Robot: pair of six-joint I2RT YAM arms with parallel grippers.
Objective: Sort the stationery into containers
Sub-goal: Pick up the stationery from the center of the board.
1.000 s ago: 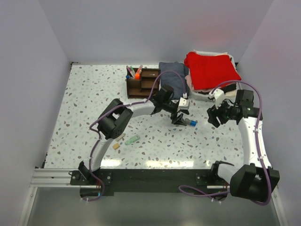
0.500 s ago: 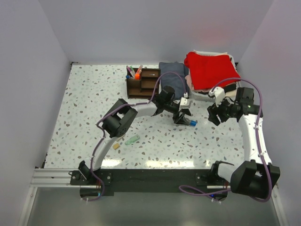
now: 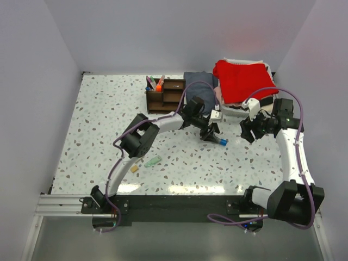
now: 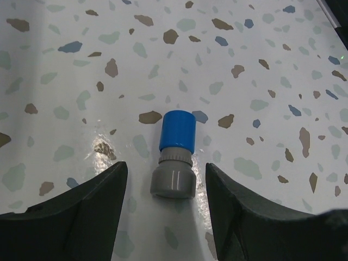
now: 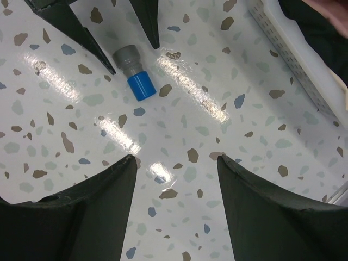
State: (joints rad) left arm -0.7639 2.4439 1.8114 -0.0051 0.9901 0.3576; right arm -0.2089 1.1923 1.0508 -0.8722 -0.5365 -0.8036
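A short grey piece with a blue cap lies on the speckled table; it also shows in the top view and the right wrist view. My left gripper is open just above the table, its fingertips either side of the grey end, not touching it; in the top view it is at the table's middle. My right gripper is open and empty, off to the right. The dark brown organizer stands at the back holding several pens. A pale green piece and a tan block lie near the front left.
A pile of folded clothes, red on top and dark blue beside it, sits at the back right. A white basket edge runs along the right wrist view's upper right. White walls enclose the table.
My left gripper has shifted slightly toward the back right and now straddles the blue-capped piece. My right arm has drawn slightly back toward the clothes.
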